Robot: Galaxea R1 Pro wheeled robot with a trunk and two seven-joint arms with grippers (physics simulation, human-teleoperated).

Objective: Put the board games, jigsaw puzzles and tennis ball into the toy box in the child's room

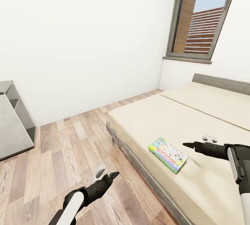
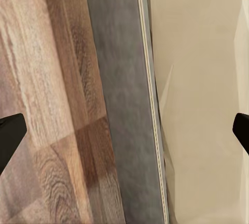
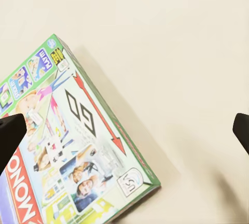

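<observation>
Jaws apart on both arms. Right gripper (image 1: 196, 142) hovers just beside the board game (image 1: 168, 154) lying on the bed (image 1: 208, 114); right wrist view reads its printed lid (image 3: 67, 156). Left gripper (image 1: 108, 172) hangs over floor (image 1: 69, 148).

The floor (image 1: 69, 148) is grained wood, the bed (image 1: 208, 114) matt beige cloth, the board game (image 1: 168, 154) glossy printed card.

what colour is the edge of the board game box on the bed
Green, on the flat colourful board game box lying on the beige bed; clearest in the right wrist view.
</observation>
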